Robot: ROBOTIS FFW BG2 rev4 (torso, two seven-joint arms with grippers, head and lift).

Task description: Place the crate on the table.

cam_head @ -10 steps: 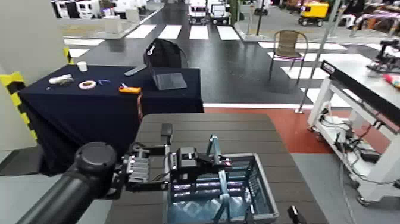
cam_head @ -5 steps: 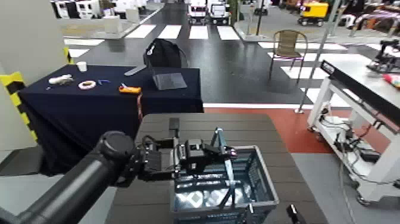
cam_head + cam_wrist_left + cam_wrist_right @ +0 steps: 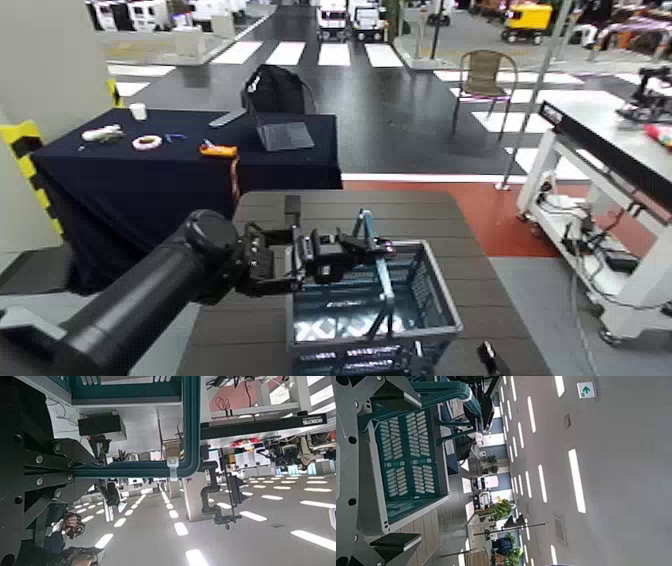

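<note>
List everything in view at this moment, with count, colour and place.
crate: one, blue-grey, over the slatted table
slatted table: one, dark brown, before the robot
draped table: one, navy, ahead on the left
cup: one, white, on the draped table
laptop: one, dark, draped table's right end
chair: one, tan, beyond on the right
workbench: one, white frame, right
left gripper: one, black, jaws shut on the crate's handle
right gripper: one, dark, at the crate's right
</note>
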